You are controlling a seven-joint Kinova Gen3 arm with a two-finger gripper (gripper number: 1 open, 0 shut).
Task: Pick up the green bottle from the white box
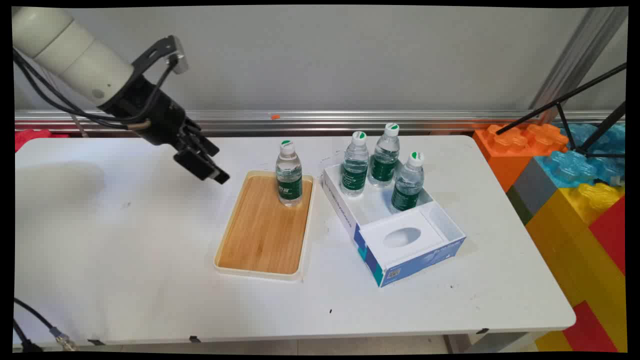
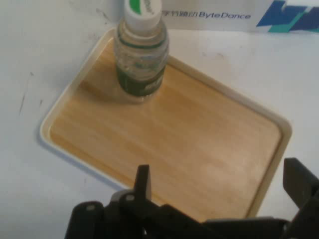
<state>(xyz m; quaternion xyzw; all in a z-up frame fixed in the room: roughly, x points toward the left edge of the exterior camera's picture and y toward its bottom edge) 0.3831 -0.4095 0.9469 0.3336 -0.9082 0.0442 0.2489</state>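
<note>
1. Black two-finger gripper (image 1: 209, 167) hanging in the air above the white table (image 1: 125, 260), just off the far left corner of the wooden tray with a cream rim (image 1: 262, 230); fingers (image 2: 142, 181) spread apart in the hand view, nothing between them.
2. Tray lying flat on the table, left of centre, its long sides running from near to far.
3. Small clear plastic water bottle with a green label and a white-and-green cap (image 1: 289, 174) standing upright on the tray's far end (nearest thing to the gripper, but apart from it).
4. Same bottle (image 2: 141, 55) seen in the hand view at the top, on the tray (image 2: 189, 144), with the fingers rising from the bottom edge over the tray's opposite end.
5. White-and-blue cardboard box with an open top (image 1: 395, 235) sitting just right of the tray, turned at an angle.
6. Three more water bottles of the same kind (image 1: 382, 162) standing upright in the box's far compartment; white insert with an oval hole (image 1: 402, 237) in the near part.
7. Large orange, blue, yellow and red building blocks (image 1: 575, 180) stacked beyond the table's right edge, with a black tripod (image 1: 575, 112) in front of them.
</note>
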